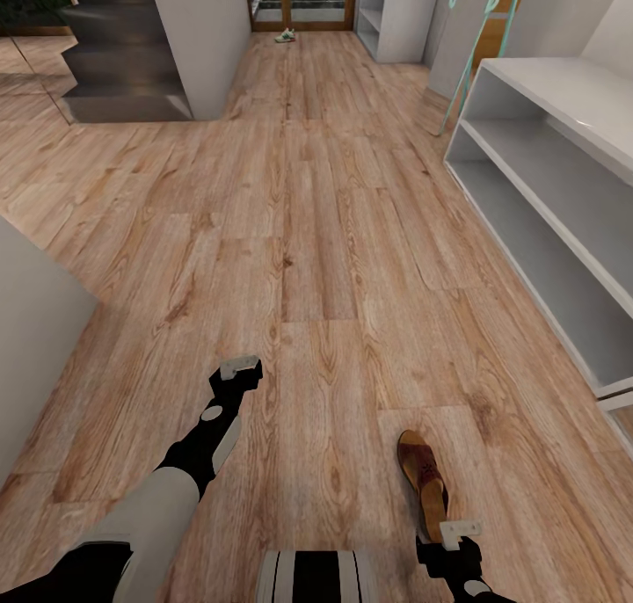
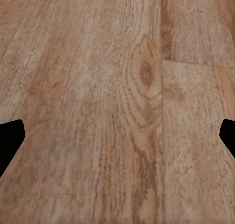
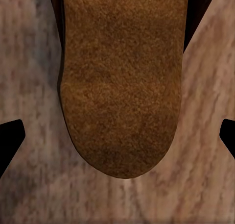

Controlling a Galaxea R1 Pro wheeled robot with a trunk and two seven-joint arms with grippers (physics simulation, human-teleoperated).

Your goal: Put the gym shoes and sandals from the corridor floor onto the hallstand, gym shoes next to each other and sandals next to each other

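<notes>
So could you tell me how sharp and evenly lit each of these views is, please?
Head view: even light, the sandal fairly crisp, the far gym shoe tiny and soft. Left wrist view: blurry corridor floor grain. Right wrist view: sandal close, grainy, dark shadow along its edge.

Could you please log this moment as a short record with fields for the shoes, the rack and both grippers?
sandal: flat brown leather sandal lying on the light wood-plank floor, right in front of the right gripper
gym shoe: white sneaker with teal stripe on the floor, far down the corridor by the slatted door
shoe rack: wide white-grey rack to the right, visible shelves bare
right gripper: open, over the sandal's heel end, not gripping
left gripper: open, over bare floor
</notes>
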